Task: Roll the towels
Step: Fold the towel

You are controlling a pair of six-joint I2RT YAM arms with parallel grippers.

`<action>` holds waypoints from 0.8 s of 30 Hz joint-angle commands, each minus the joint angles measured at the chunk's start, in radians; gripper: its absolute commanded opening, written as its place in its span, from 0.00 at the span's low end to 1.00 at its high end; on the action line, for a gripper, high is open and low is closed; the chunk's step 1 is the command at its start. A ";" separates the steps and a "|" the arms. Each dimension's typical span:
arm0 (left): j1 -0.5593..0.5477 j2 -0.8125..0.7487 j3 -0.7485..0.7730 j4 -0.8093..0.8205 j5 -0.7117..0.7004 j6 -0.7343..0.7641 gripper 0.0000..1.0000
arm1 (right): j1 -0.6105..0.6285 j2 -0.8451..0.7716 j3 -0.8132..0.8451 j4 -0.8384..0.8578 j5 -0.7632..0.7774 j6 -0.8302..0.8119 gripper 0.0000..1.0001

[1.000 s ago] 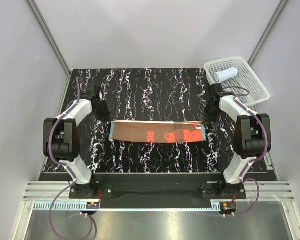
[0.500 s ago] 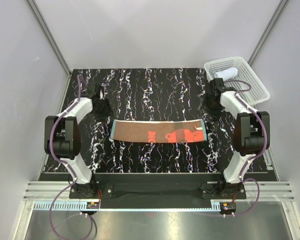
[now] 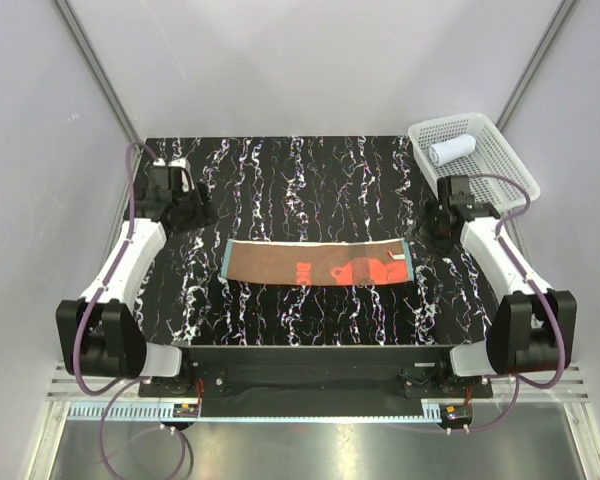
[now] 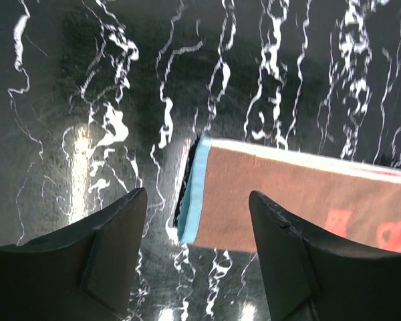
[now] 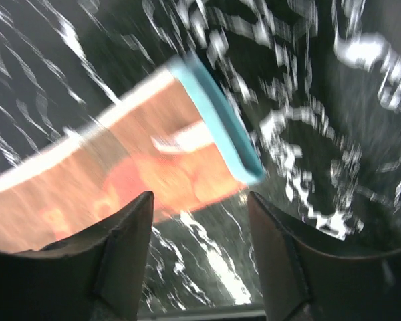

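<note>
The left arm (image 3: 130, 262) and right arm (image 3: 496, 250) wear white shells, black joints, purple cables and black jaws.

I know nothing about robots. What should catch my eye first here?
A long brown towel with orange-red figures and teal edging lies flat, centred on the black marbled table, with the left gripper and right gripper open near its ends. A rolled white towel sits in the white plastic mesh basket at the far right corner.

Lab test booth, white walls (image 3: 310, 60), aluminium rails (image 3: 90, 383)
</note>
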 commanded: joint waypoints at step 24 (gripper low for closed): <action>-0.098 -0.077 -0.102 0.051 0.014 0.075 0.68 | -0.111 0.033 -0.391 0.284 -0.165 0.152 0.52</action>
